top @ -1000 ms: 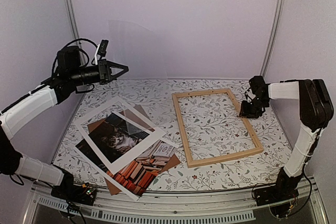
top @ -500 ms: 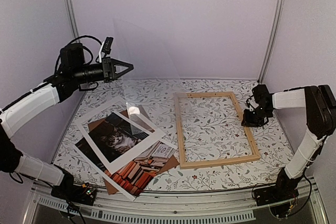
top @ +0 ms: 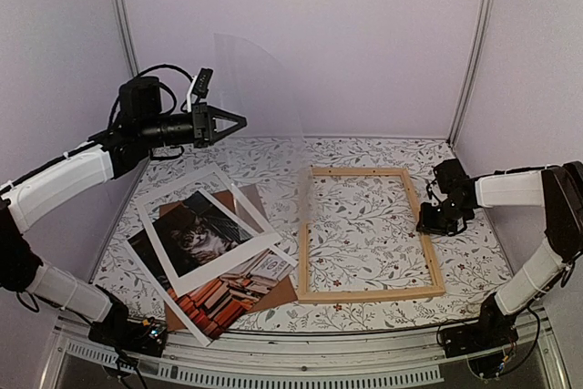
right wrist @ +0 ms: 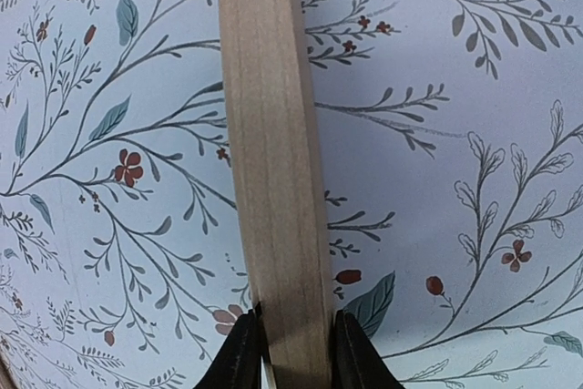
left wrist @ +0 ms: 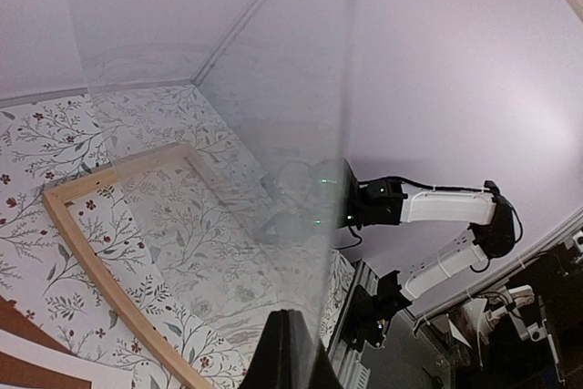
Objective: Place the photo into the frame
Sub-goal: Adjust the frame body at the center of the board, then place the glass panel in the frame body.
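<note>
The photo, a cat among books, lies face up at the front left of the table, partly under a white mat border. The light wooden frame lies flat right of centre. My right gripper is shut on the frame's right bar, one finger on each side. My left gripper hangs in the air above the table's back left, shut on the edge of a clear pane that stands upright between photo and frame. In the left wrist view the pane fills the picture above the gripper.
A brown backing board lies under the photo. The table has a floral cloth. Pale booth walls with metal posts close the back and sides. The right arm shows through the pane in the left wrist view.
The right gripper has closed on the frame's right bar and the frame has swung towards the front. The left gripper has carried the pane rightwards. The photo and mat have turned a little.
</note>
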Robot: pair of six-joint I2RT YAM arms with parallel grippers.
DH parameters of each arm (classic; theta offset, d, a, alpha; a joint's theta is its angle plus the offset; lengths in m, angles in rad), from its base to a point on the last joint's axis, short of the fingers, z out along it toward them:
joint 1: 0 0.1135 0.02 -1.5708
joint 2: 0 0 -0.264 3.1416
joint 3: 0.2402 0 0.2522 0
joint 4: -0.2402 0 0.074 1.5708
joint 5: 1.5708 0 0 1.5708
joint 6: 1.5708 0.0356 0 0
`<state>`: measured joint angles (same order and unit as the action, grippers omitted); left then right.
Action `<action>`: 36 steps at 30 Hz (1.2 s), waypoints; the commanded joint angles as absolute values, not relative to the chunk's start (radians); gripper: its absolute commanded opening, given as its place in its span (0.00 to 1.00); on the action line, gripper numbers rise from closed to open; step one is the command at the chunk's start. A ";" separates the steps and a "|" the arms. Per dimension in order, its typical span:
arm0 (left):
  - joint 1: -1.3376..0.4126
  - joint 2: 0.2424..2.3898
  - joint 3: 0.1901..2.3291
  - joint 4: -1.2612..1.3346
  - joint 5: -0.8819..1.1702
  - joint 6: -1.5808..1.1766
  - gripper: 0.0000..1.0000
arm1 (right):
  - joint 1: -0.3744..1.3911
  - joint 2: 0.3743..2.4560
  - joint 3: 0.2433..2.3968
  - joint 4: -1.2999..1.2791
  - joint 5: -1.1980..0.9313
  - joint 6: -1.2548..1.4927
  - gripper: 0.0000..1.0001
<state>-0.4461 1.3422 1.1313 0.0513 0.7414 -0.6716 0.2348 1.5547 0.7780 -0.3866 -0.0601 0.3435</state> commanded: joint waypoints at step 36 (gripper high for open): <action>-0.828 2.019 1.432 0.727 0.772 -1.332 0.00 | -0.175 1.450 1.041 -0.502 -0.177 0.241 0.67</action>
<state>-0.8291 1.9144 1.4651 0.5831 0.7681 -1.2026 -0.1726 1.4746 1.0206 -0.4973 -0.1432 0.2607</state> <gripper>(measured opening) 0.017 0.676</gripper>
